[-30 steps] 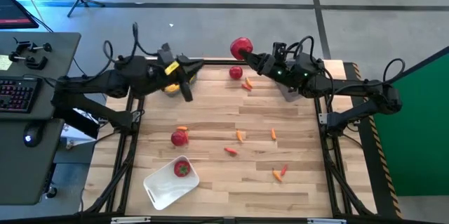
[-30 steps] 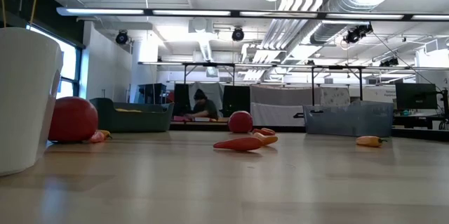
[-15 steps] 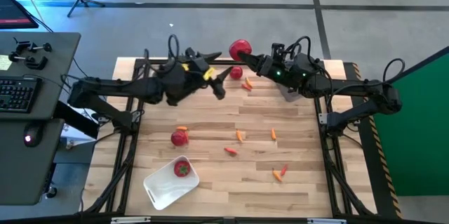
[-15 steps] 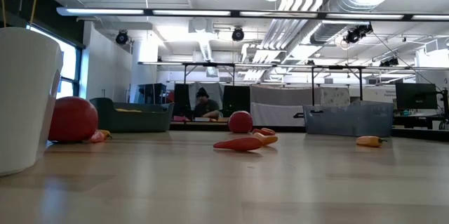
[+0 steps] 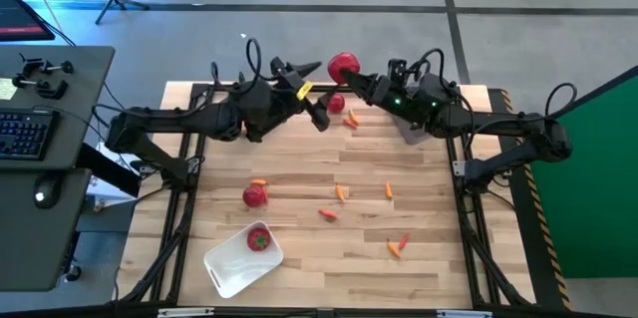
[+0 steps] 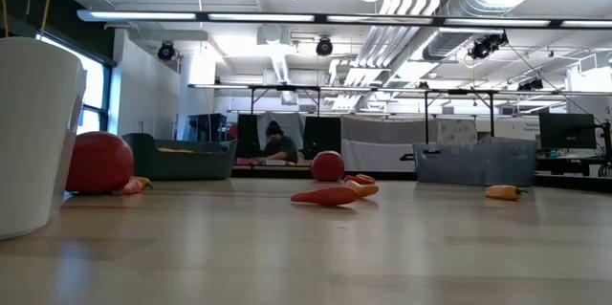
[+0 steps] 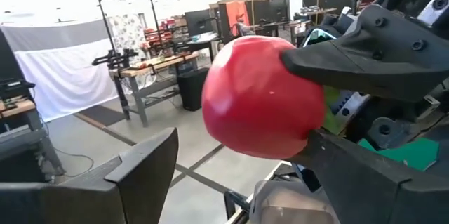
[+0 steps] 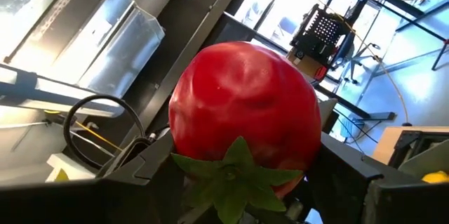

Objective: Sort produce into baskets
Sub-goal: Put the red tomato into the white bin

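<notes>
Left claw (image 5: 311, 83) now open beside right claw's (image 5: 351, 77) red fruit (image 5: 342, 65).

Four round red fruits (image 5: 255, 195), three baskets (image 5: 234, 259), and at least six small orange peppers (image 5: 342, 193)

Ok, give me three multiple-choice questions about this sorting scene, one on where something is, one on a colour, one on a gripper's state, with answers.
1. Where is the white basket?
A. near the table's front left corner
B. at the back edge
C. off the table

2. What colour is the fruit in the right gripper?
A. yellow
B. red
C. green

3. How is the left gripper?
A. shut on a pepper
B. shut on a basket
C. open, empty

Answers: 1 A, the high view shows it there. 2 B, both wrist views show it red. 3 C, its fingers stand apart beside the fruit.
</notes>
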You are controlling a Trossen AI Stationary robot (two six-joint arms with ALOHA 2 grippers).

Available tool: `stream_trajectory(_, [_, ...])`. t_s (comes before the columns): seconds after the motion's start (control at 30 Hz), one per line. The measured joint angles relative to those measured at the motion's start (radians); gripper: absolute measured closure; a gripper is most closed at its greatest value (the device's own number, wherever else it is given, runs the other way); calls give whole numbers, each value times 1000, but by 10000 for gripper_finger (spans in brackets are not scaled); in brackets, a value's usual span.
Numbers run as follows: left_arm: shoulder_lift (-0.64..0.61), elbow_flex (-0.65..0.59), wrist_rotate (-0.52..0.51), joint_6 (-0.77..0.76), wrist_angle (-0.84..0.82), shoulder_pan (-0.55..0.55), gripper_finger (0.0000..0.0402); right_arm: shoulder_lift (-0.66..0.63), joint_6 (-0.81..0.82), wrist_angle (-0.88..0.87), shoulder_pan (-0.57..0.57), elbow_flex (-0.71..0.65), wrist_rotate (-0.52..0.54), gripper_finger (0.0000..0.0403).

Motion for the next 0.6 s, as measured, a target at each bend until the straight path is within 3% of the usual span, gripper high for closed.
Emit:
stream_trajectory(0.3, [34, 1, -16, 107, 109, -12, 91, 2, 23, -1, 2, 0, -5, 180])
stream_trajectory(0.6, [42, 1, 11, 133, 112, -8, 91, 3, 30, -10, 2, 0, -19, 180])
